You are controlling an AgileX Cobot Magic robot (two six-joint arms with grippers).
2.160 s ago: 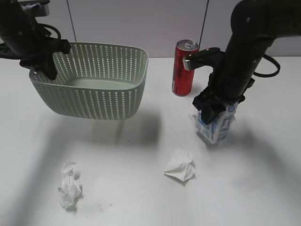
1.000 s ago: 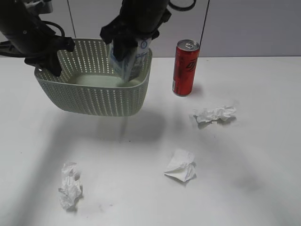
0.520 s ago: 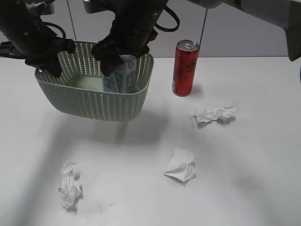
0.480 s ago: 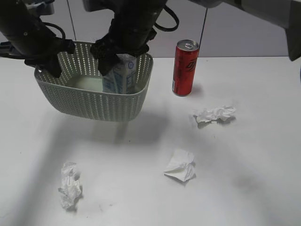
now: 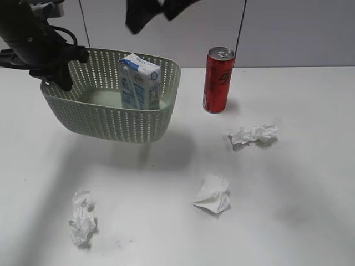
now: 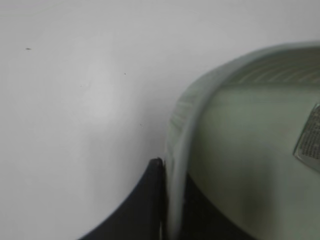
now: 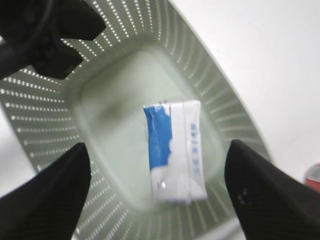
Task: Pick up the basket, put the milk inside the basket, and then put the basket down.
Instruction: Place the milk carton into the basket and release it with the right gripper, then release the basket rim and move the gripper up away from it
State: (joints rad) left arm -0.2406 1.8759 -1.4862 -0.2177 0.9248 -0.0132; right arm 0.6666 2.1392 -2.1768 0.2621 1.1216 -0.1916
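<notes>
Exterior view: the left gripper (image 5: 55,69) is clamping the left rim of the basket (image 5: 119,119), which is hanging above the table (image 5: 288,183) w/ the milk (image 5: 140,83) standing upright inside. Risk: the carton may be tipping if the basket is tilting during lowering.

Left wrist view: the basket rim (image 6: 175,165) is sitting between the jaws.

Right wrist view: the right gripper (image 7: 157,187) is hanging spread wide & empty, directly above the milk (image 7: 175,147).

Perforated matt plastic basket (image 5: 119,113), glossy metal can (image 5: 217,80)
</notes>
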